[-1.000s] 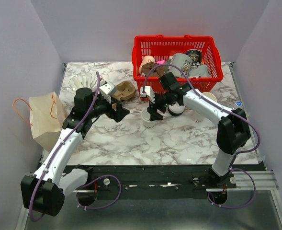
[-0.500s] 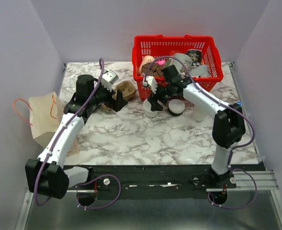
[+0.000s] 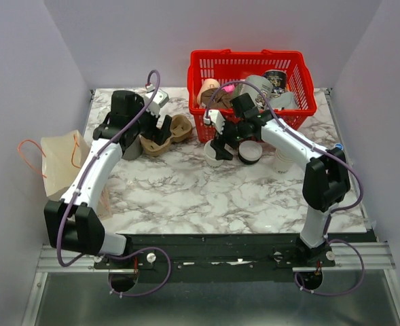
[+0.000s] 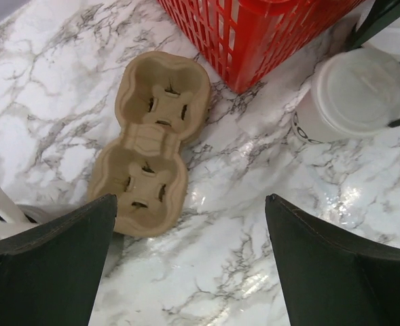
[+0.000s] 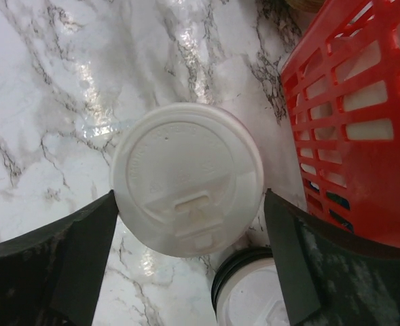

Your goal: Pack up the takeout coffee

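Note:
The takeout coffee is a small white cup with a white lid. It stands on the marble table just in front of the red basket. My right gripper hangs over it, open, with one finger on each side of the lid and a small gap at the right finger. My left gripper is open and empty above the table, beside the brown cardboard cup carrier. The left wrist view also shows the coffee at the upper right. The brown paper bag stands at the table's left edge.
A short stack of lids sits right beside the coffee, and a stack of white cups stands further right. The red basket holds assorted items. The carrier lies left of the basket.
My right gripper moved the coffee back toward the basket and its jaws have widened off the lid. My left arm swung back and left, over the carrier.

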